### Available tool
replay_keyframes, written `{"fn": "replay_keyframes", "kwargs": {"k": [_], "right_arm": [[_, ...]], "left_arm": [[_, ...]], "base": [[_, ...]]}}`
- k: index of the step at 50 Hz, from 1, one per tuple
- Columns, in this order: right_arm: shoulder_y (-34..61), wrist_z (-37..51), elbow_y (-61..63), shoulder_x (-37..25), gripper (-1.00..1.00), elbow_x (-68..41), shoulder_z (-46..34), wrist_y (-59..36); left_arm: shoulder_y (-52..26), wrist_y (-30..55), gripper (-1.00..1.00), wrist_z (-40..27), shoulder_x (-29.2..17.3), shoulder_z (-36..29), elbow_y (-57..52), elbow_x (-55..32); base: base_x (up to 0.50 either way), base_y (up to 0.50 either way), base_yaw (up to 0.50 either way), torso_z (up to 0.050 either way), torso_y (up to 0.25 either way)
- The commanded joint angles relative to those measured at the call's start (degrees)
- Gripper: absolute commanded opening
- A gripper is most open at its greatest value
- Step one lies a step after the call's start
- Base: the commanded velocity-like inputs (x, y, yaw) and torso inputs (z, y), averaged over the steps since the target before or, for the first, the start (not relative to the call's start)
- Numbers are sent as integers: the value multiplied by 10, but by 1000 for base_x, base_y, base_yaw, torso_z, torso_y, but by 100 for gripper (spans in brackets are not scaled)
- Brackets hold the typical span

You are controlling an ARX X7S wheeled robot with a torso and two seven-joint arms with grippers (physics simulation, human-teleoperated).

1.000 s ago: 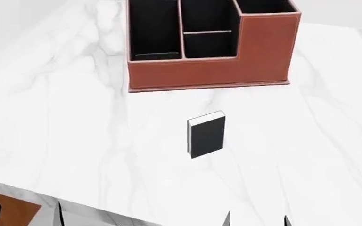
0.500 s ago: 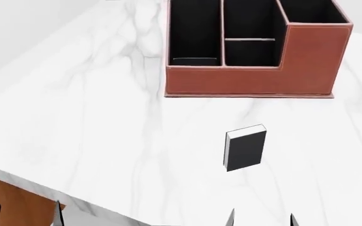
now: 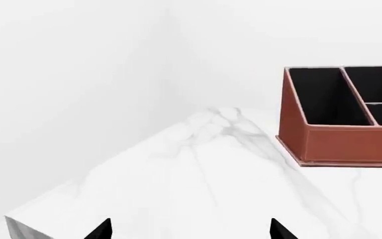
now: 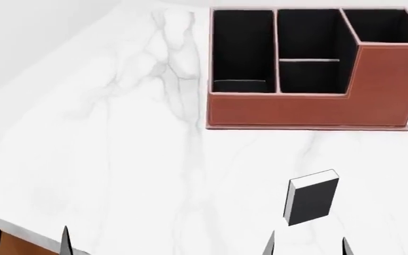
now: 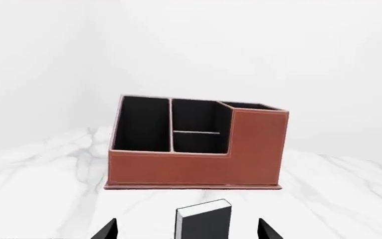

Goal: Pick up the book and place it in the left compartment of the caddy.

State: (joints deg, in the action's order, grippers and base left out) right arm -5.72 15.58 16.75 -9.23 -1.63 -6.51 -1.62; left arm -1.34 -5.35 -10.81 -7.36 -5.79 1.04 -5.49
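Left wrist view: left pincer spread, empty; caddy well ahead on the tabletop.
Head view: book just beyond the spread right pincer.
Right wrist view: book between its fingertips, untouched.

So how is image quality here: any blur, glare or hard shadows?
Head view: sharp, flat even light, book and caddy cast almost no shadow on the marble table. Right wrist view: crisp, white background washed out. Left wrist view: no glare, caddy cropped at the frame edge.
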Motion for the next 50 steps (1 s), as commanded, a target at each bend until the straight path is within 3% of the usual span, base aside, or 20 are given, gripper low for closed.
{"fn": "replay_keyframes", "kwargs": {"k": [1, 2, 5, 37, 44, 50], "right_arm": [[40, -1, 93, -11, 100, -9, -3, -100], [40, 3, 134, -13, 100, -1, -7, -179], [41, 6, 143, -15, 100, 2, -8, -189], [23, 22, 136, -25, 100, -5, -8, -132], [19, 31, 142, -32, 100, 11, -12, -129], [18, 39, 152, -34, 100, 21, -13, -136]], "left_arm": [[3, 16, 100, -10, -10, 8, -24, -17], [1, 15, 100, -10, -10, 8, -22, -18], [-2, 16, 100, -12, -10, 6, -18, -18], [6, 8, 100, -22, -21, -6, -24, -30], [4, 8, 100, -25, -23, -9, -23, -31], [2, 9, 100, -27, -24, -11, -23, -33]], "base": [[0, 0, 0, 0, 0], [0, 0, 0, 0, 0], [0, 0, 0, 0, 0], [328, 118, 0, 0, 0], [-7, 19, 0, 0, 3], [-127, 486, 0, 0, 0]]}}
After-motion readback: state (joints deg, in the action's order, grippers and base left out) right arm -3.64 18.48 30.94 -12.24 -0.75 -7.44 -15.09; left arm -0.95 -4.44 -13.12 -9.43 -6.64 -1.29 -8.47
